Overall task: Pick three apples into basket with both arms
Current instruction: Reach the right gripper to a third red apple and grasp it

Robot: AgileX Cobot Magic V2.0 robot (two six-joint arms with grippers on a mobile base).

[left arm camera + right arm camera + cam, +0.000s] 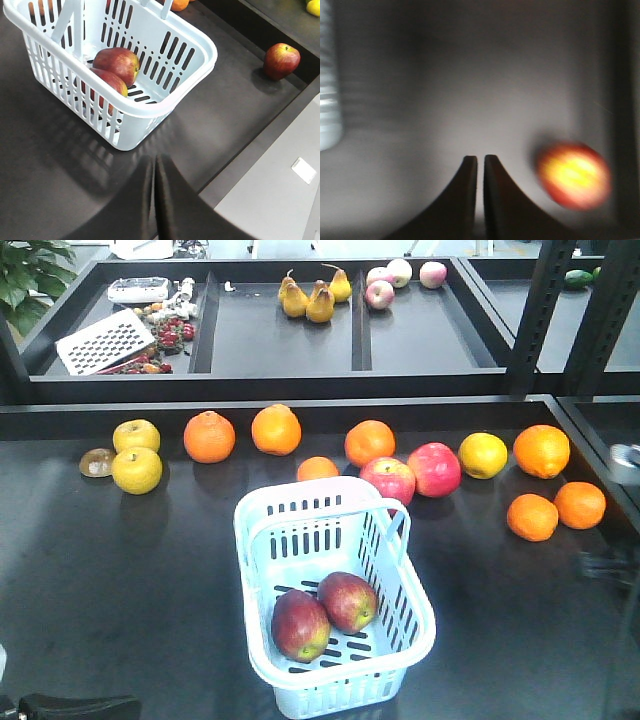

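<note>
The pale blue-white basket [243, 540] stands mid-table and holds two dark red apples [299, 624] [347, 600]; they also show in the left wrist view [117, 64] [107, 82] inside the basket [165, 102]. A third dark red apple [281, 61] lies on the black table to the right of the basket, near the raised edge. It shows blurred in the right wrist view [575, 176]. My left gripper [154, 159] is shut and empty, to the left of the basket's near corner and apart from it. My right gripper [480, 159] is shut and empty, left of the third apple and apart from it.
Behind the basket stands a row of oranges [209, 436] [369, 443], two pink-red apples [388, 480] [433, 469] and yellow fruits [136, 469] [483, 455]. More oranges [531, 517] lie at the right. Back trays hold pears [318, 300].
</note>
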